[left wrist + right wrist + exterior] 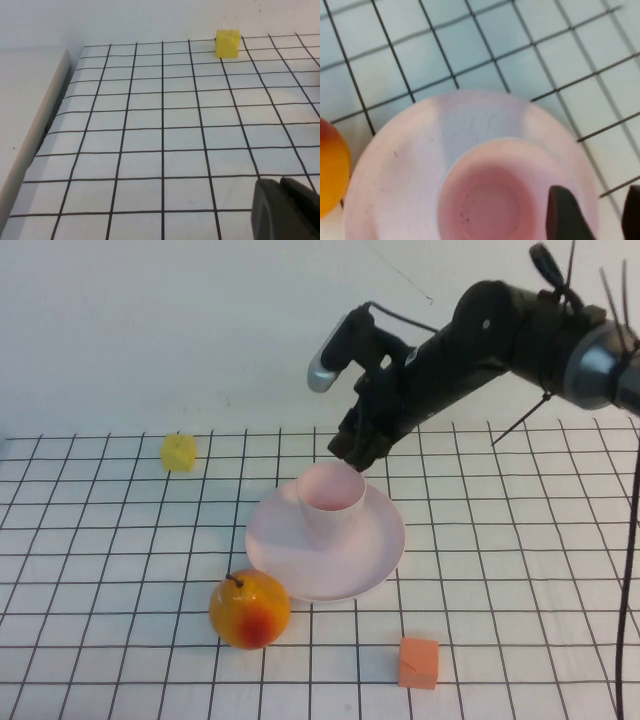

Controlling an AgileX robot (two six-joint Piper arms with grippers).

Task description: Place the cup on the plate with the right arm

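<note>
The pale pink cup [331,502] stands upright on the round pale pink plate [375,550] in the middle of the table. My right gripper [357,458] hangs just above and behind the cup's far rim, open and holding nothing. In the right wrist view the cup's inside [487,200] and the plate [405,170] lie below, with one dark finger [565,215] over the plate beside the cup's rim and the other at the picture's edge. My left gripper [281,186] is shut and empty, low over the grid cloth, away from the plate.
An orange-yellow fruit [249,609] lies just in front of the plate on the left. An orange block [419,662] sits near the front edge. A small yellow block [179,451] sits at the back left, also in the left wrist view [227,43].
</note>
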